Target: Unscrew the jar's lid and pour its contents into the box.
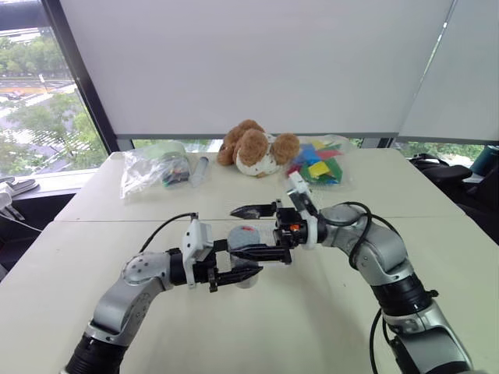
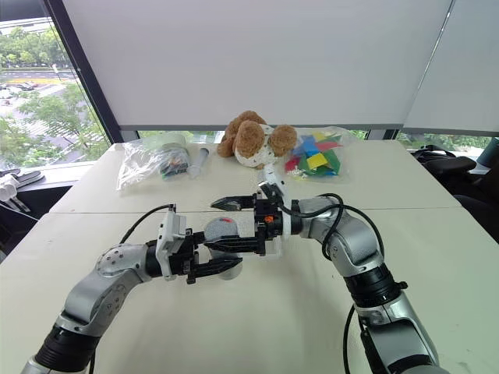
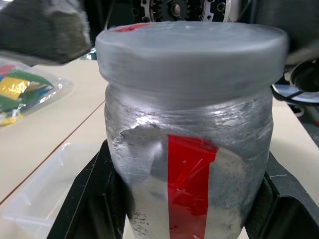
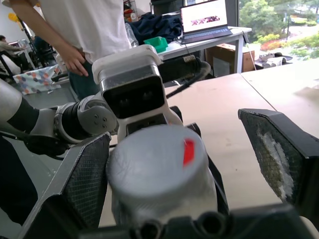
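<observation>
Jar (image 3: 189,149) sits upright above the bench (image 1: 327,312), clenched in the left pincer (image 1: 238,274). Right pincer (image 4: 189,164) gapes around the lid (image 4: 157,164), one pad close, the other well apart. Closing off-centre could shove the jar askew or slip on the lid.

An office: laptop (image 4: 205,20) on desks (image 4: 209,42), blinds (image 1: 257,62) over windows.

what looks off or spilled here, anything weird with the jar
Nothing spilled. The jar is upright in the left hand with the lid on; the right hand is open around the lid.
</observation>
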Controlling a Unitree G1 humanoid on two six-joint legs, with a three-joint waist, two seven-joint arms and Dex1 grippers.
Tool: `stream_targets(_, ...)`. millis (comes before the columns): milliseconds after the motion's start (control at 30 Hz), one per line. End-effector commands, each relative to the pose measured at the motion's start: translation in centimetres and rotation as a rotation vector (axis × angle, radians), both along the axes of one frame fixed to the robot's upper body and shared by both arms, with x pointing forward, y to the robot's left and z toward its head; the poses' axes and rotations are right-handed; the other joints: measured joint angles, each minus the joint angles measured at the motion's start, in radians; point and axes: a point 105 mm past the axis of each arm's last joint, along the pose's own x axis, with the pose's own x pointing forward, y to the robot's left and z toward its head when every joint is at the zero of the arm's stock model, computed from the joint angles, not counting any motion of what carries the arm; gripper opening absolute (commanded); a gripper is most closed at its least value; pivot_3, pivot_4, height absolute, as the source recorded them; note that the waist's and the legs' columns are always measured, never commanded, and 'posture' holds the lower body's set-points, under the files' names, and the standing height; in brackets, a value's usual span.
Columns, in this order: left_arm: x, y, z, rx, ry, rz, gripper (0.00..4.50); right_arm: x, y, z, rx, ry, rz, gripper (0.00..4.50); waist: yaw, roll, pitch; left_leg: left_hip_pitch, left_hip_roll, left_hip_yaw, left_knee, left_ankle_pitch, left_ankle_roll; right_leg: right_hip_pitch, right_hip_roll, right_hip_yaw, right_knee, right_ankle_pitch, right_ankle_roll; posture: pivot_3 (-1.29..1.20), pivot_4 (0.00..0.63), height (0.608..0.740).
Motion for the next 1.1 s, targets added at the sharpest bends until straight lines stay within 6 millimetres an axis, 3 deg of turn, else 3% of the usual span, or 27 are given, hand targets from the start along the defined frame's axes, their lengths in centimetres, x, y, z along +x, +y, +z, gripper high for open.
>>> stream_targets(33, -0.9, -0.1, 1.0, -0.01, -0.066, -0.042, 2.22, 0.3, -1.6, 0.9, 0.028, -0.026, -0.038, 4.47, 0.0, 0.0, 0.0, 0.0, 0.0, 0.0, 0.0, 0.0, 0.0, 0.0, 0.0, 0.0, 0.0, 0.0, 0.0, 0.0, 0.15, 0.74)
stream_targets(333, -0.8, 0.4, 0.6, 0.002, -0.061, -0.028, 2.22, -1.5, -2.7, 1.8, 0.057, -0.026, 0.038, 4.47, -0.001, 0.0, 0.0, 0.0, 0.0, 0.0, 0.0, 0.0, 0.0, 0.0, 0.0, 0.0, 0.0, 0.0, 0.0, 0.0, 0.15, 0.74)
stream_targets(633, -0.7, 0.3, 0.5, 0.002, -0.049, -0.022, 2.22, -2.3, 1.0, 2.5, 0.003, -0.098, 0.066, 4.47, -0.001, 0.0, 0.0, 0.0, 0.001, 0.0, 0.0, 0.0, 0.0, 0.0, 0.0, 0.0, 0.0, 0.0, 0.0, 0.0, 0.15, 0.74)
stream_targets(767, -0.7, 0.1, 0.5, -0.001, -0.042, -0.027, 2.22, -2.2, 2.9, 1.7, -0.026, -0.09, 0.067, 4.47, 0.0, 0.0, 0.0, 0.0, 0.0, 0.0, 0.0, 0.0, 0.0, 0.0, 0.0, 0.0, 0.0, 0.0, 0.0, 0.0, 0.15, 0.74)
stream_targets(1100, -0.6, -0.3, 0.3, -0.005, -0.037, -0.033, 2.22, -0.7, 2.9, 1.2, -0.025, -0.071, 0.015, 4.47, -0.001, 0.0, 0.0, 0.0, 0.0, 0.0, 0.0, 0.0, 0.0, 0.0, 0.0, 0.0, 0.0, 0.0, 0.0, 0.0, 0.15, 0.74)
